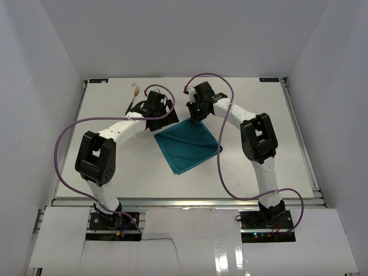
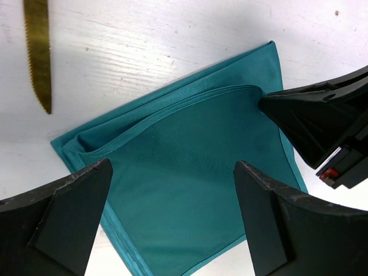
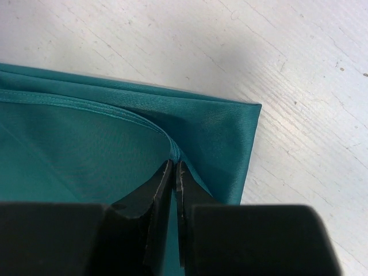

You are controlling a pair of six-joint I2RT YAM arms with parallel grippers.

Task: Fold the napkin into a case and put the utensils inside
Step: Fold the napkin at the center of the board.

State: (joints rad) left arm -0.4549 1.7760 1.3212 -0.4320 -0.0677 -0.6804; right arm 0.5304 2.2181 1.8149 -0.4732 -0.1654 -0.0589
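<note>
The teal napkin point(image 1: 187, 146) lies folded into a smaller square mid-table, one corner pointing away from the arms. My right gripper point(image 3: 174, 167) is shut on the hem of the top layer near that far corner, lifting it a little off the layers beneath point(image 3: 218, 132). My left gripper point(image 2: 172, 190) hovers open above the napkin point(image 2: 190, 172), nothing between its fingers. It stands just left of the right gripper point(image 2: 322, 121). The knife's serrated gold blade point(image 2: 37, 57) lies on the table beyond the cloth. The fork point(image 1: 135, 90) lies at the far left, pale head away from the arms.
White walls enclose the white table point(image 1: 259, 109) on three sides. Purple cables point(image 1: 63, 144) loop out from both arms. Only the right arm is over the napkin's far corner.
</note>
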